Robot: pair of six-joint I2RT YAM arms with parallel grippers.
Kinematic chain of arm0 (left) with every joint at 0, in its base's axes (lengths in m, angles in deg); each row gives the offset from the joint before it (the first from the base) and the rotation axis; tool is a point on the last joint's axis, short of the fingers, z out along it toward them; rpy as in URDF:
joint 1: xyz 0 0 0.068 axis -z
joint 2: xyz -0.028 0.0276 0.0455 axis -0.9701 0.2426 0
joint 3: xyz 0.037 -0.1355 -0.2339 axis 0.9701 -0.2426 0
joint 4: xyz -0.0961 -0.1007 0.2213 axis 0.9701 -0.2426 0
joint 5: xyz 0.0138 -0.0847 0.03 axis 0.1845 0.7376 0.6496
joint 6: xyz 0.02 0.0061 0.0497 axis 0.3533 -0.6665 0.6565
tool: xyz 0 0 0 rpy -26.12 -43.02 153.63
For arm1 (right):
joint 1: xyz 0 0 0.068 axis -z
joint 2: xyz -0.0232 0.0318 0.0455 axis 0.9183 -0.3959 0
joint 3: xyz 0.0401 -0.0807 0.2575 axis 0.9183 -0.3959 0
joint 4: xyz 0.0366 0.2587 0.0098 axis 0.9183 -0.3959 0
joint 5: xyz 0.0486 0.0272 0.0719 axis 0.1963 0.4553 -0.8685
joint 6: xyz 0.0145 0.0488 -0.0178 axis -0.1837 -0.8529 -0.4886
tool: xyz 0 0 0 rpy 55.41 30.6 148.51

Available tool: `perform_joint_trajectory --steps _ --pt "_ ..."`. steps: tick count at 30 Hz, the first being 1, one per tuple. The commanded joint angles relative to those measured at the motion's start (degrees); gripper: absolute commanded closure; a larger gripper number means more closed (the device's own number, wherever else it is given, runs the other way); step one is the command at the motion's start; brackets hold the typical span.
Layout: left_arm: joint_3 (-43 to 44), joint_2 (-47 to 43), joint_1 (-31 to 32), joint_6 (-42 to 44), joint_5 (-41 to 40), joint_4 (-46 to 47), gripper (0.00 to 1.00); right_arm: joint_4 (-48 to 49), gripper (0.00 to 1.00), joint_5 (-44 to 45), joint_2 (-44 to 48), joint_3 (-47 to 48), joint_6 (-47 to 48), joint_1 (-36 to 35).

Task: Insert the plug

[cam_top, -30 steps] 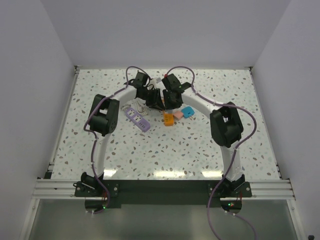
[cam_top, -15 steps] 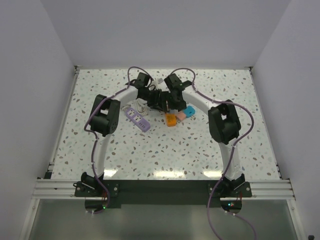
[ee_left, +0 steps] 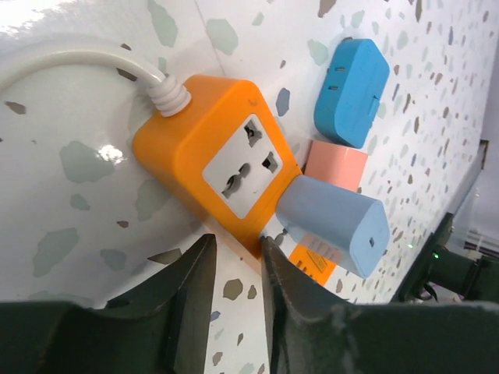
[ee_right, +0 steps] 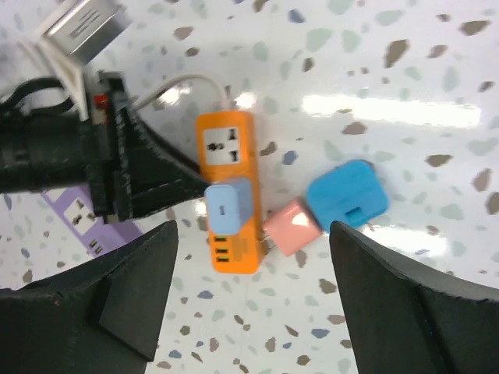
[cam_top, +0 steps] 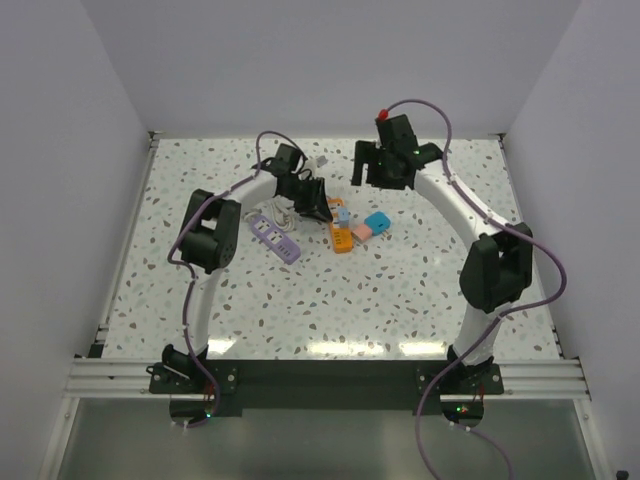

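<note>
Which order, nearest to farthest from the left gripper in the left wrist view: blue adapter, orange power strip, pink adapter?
1. Orange power strip, right at the fingertips of the left gripper.
2. Pink adapter, beyond the strip's far side.
3. Blue adapter, farthest, past the pink one.

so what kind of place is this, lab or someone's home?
Probably a lab test cell: blank white walls box in a speckled table, arms bolted to an aluminium rail.

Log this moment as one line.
plug: light-blue plug appears seated in orange power strip | left gripper: at strip's edge, grip unclear | right gripper: open, empty, apart from strip
</note>
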Motion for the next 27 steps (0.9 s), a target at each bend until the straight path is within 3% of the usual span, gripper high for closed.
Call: perform_joint_trajectory --steps 1,4,5,8,10,27 --pt "2.05 -3.49 0.44 2.84 -5.66 -2.14 0.64 0.73 0.18 1.22 1.29 -2.76 1.24 4.15" --pt "2.40 -5.69 0.35 3.19 -6.89 -2.49 0.53 -1.73 0.18 3.60 -0.11 -2.50 4.23 4.34" --pt "2.32 -6.74 0.26 3.28 -7.16 -2.66 0.44 -2.35 0.18 3.86 -0.55 -2.59 4.41 4.43" --pt "1.44 -8.59 0.17 3.37 -7.34 -2.75 0.31 -1.39 0.18 4.74 -1.17 -5.30 2.66 4.60" --pt "0.48 -9.56 0.17 3.72 -7.34 -2.84 0.27 0.63 0.18 4.57 -1.52 -7.15 1.78 4.60" --pt "-4.98 -16.24 0.09 6.01 -8.39 -4.42 0.24 5.82 0.18 3.78 -11.01 -7.06 9.33 5.30"
